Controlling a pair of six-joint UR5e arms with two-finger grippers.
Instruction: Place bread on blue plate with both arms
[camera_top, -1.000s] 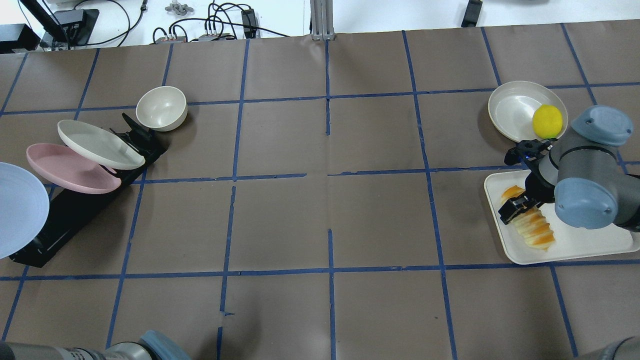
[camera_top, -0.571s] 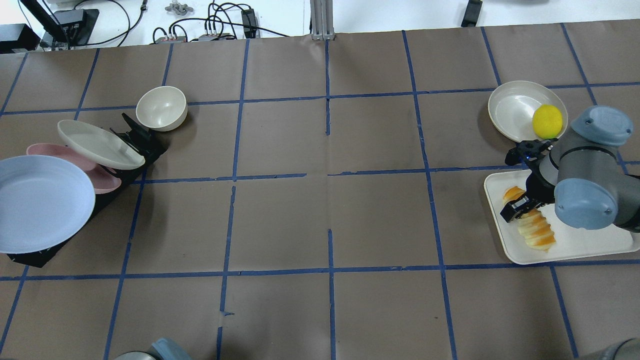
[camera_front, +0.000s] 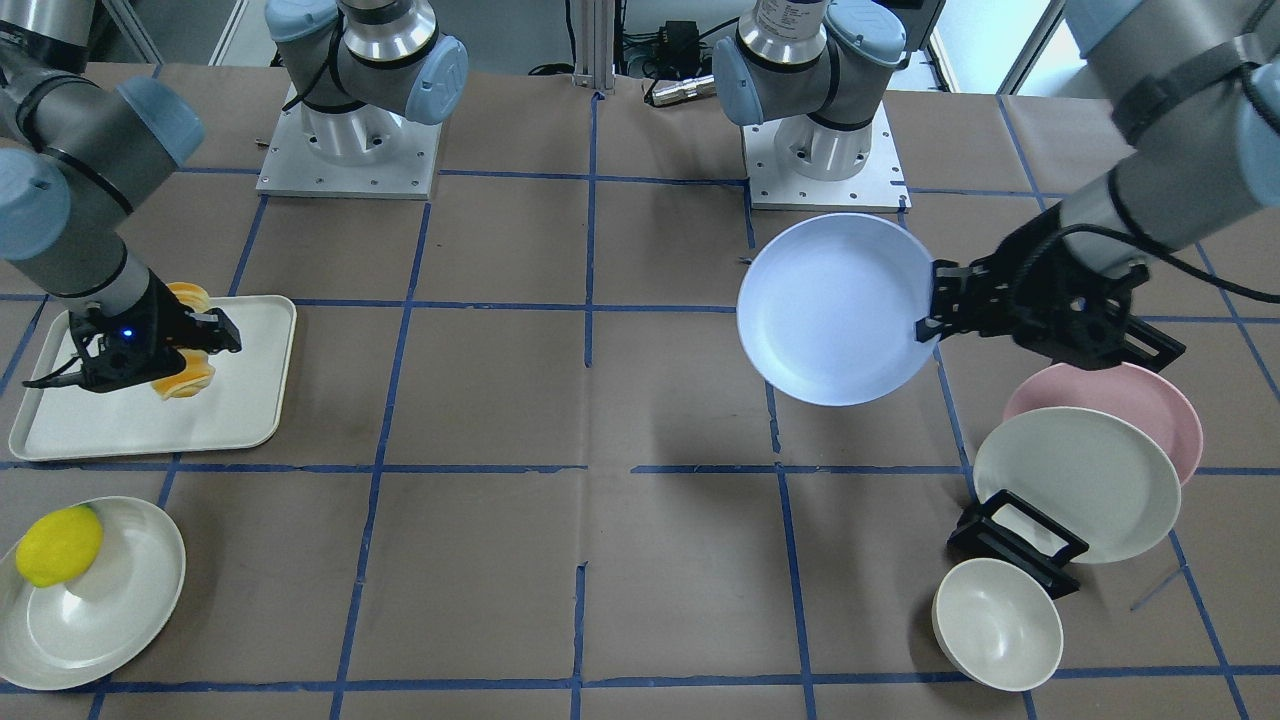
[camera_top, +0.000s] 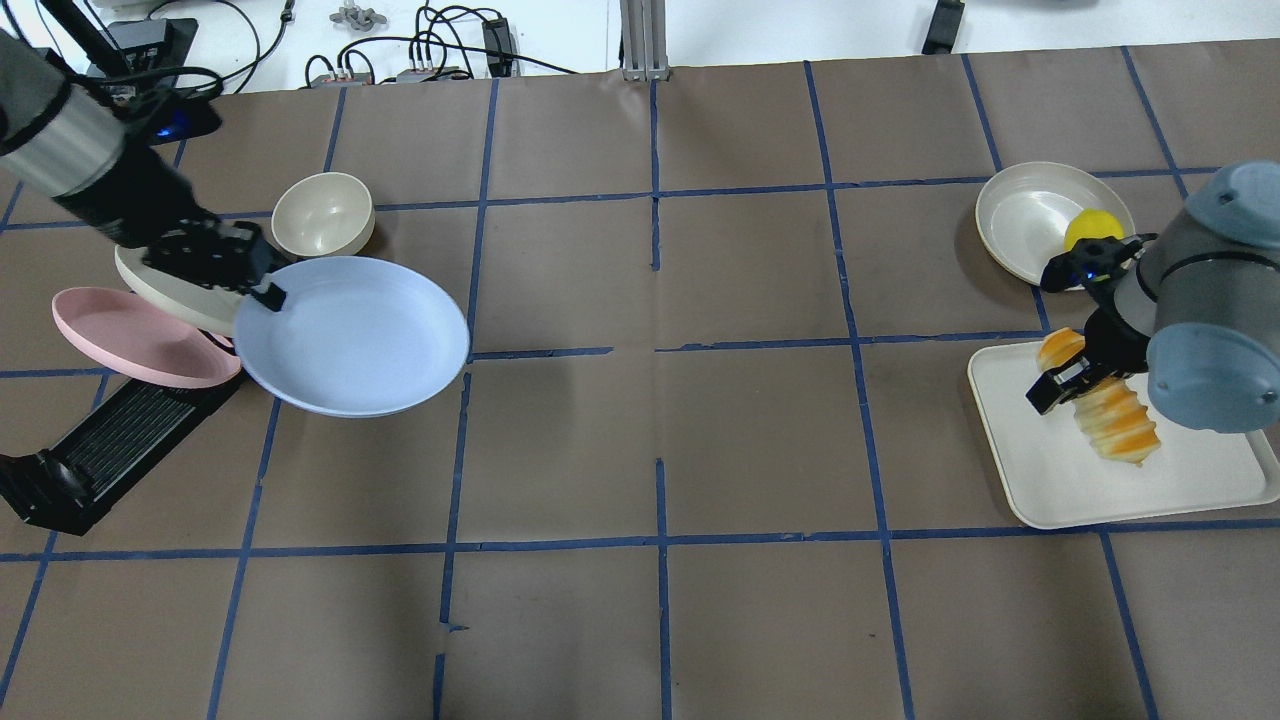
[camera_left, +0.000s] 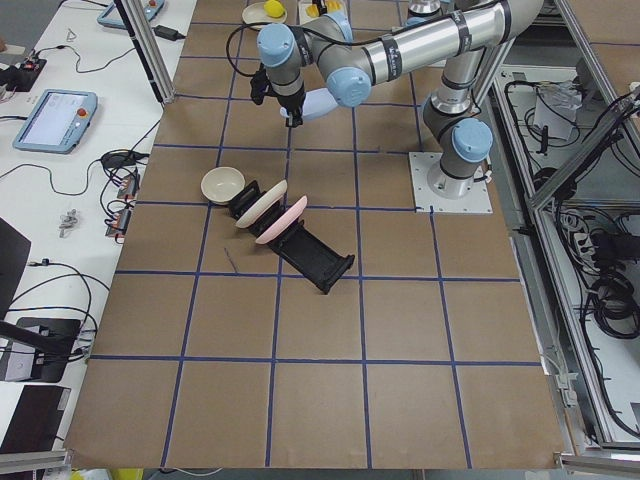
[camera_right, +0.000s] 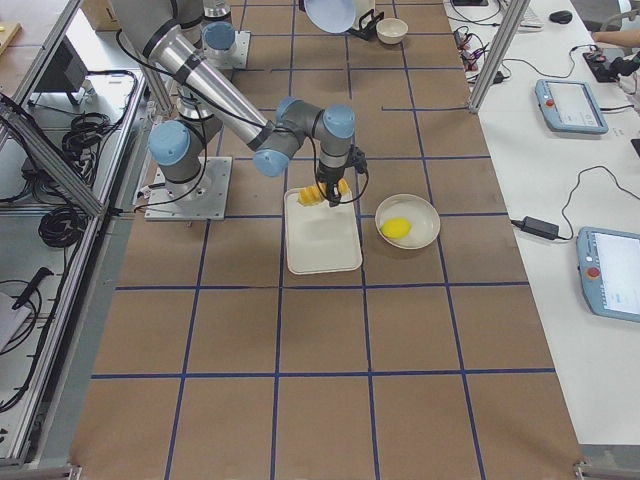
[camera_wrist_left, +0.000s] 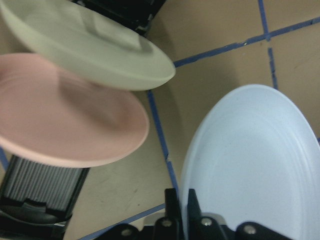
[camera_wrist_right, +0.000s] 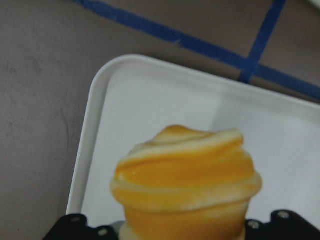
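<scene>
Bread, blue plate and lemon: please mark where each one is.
bread (camera_top: 1118, 428): overhead exterior view, on its ridged middle slices.
blue plate (camera_top: 355, 335): overhead exterior view, centre of its bare face.
lemon (camera_front: 58, 545): exterior front-facing view, middle of its yellow skin.

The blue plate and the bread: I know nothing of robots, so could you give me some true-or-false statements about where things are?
1. The left gripper holds the blue plate by its rim. True.
2. The bread lies on the blue plate. False: the right gripper grips it over the white tray.
3. The lemon sits on a cream plate. True.
4. The pink plate lies flat on the table. False: it leans in the black rack.
</scene>
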